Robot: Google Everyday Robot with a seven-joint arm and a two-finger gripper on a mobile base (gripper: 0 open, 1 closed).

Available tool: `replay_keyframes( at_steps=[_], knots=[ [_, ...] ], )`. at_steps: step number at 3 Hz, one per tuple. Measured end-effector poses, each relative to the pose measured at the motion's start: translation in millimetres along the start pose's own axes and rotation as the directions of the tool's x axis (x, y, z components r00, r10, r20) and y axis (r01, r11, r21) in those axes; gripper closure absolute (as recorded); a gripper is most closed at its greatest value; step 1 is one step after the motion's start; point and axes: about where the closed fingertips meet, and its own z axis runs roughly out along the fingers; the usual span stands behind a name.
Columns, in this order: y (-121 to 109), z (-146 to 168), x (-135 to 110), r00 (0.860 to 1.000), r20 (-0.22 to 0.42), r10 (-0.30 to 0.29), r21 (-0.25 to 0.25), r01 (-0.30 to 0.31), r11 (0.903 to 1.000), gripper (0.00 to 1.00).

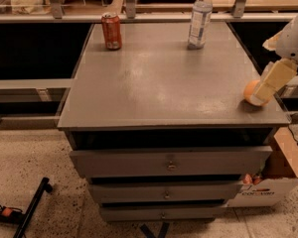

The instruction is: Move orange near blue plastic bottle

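Observation:
The orange (249, 90) lies on the grey cabinet top (164, 78) at its right front corner. My gripper (260, 95) comes in from the right edge of the view and reaches down at the orange's right side, covering part of it. The blue plastic bottle (200, 18), clear with a white cap and pale label, stands upright at the back of the top, right of centre, far from the orange.
A red-orange soda can (111, 31) stands at the back left of the top. The cabinet has several drawers (169, 161) below. A cardboard box (280, 175) sits on the floor at the right, a black tool (32, 207) at the left. A shelf rail (139, 17) runs behind.

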Motion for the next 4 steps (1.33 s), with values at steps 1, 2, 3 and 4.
replay_keyframes(
  at_steps=[1, 2, 3, 4],
  knots=[
    [-9.7, 18.9, 13.3, 1.000, 0.008, 0.022, 0.009, -0.022, 0.9997, 0.00],
    [-15.0, 36.1, 23.2, 0.999, 0.007, 0.035, 0.017, -0.035, 0.9992, 0.00],
    [-17.3, 49.3, 31.5, 0.999, 0.004, 0.044, 0.015, -0.044, 0.9989, 0.00],
    [-15.8, 61.5, 37.8, 0.999, -0.002, 0.042, 0.008, -0.042, 0.9991, 0.18]
  ],
)
